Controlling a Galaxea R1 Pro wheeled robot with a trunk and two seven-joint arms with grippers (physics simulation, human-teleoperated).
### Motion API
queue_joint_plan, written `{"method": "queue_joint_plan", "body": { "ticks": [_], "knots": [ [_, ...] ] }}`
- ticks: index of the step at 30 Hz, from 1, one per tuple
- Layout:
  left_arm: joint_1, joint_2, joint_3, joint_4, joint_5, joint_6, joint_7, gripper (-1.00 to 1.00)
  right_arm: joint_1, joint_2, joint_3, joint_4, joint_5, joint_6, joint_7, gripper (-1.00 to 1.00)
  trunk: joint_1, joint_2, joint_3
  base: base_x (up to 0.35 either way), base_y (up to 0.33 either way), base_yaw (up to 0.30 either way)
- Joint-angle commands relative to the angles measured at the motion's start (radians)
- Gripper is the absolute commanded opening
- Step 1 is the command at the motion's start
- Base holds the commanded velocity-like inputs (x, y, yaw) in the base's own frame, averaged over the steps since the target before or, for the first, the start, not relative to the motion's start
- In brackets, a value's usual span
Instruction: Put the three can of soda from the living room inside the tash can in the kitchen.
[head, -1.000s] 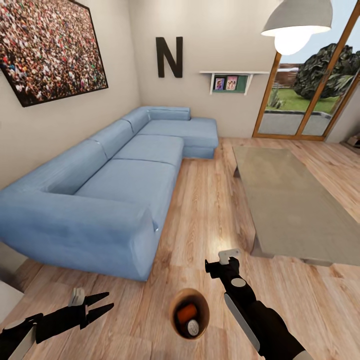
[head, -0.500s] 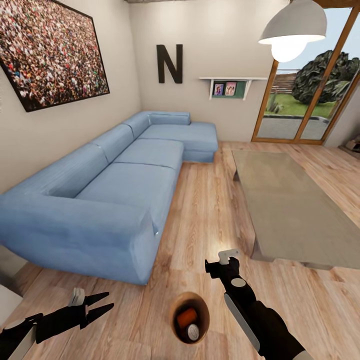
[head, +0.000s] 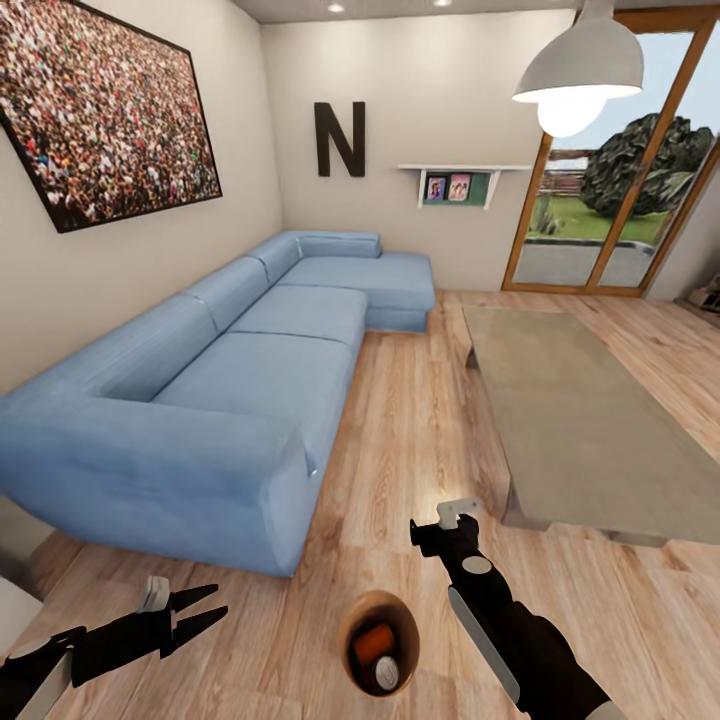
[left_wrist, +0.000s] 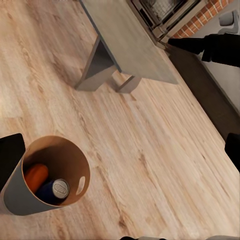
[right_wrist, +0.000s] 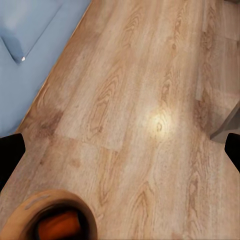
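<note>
Soda cans (head: 374, 643) inside tash can (head: 352, 640) between wide-spread, empty left pincer (head: 210, 609) and right pincer (head: 452, 513), spread unclear.

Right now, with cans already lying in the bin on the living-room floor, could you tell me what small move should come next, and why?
Probably bring the open left gripper toward the bin to grasp its rim: the bin stands on the wood floor between the arms, holding an orange can and a silver-topped one, and nothing grips it.

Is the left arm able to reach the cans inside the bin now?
Probably yes. The bin stands open on the floor beside the open left gripper, and nothing covers the cans.
</note>
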Motion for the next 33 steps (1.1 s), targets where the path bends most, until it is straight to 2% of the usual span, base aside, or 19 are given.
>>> {"method": "queue_joint_plan", "body": {
  "ticks": [1, 20, 33],
  "knots": [
    [0.000, 0.000, 0.000, 0.000, 0.000, 0.000, 0.000, 1.00, 0.000, 0.000, 0.000, 0.000, 0.000, 0.000, 0.000, 1.00, 0.000, 0.000, 0.001, 0.000, 0.000, 0.000],
    [0.000, 0.000, 0.000, 0.000, 0.000, 0.000, 0.000, 1.00, 0.000, 0.000, 0.000, 0.000, 0.000, -0.001, 0.000, 1.00, 0.000, 0.000, 0.003, 0.000, 0.000, -0.001],
    [0.000, 0.000, -0.002, 0.000, 0.000, 0.000, 0.000, 1.00, 0.000, 0.000, 0.000, 0.000, 0.000, -0.002, 0.000, 1.00, 0.000, 0.000, 0.020, 0.000, 0.000, -0.051]
  ]
}}
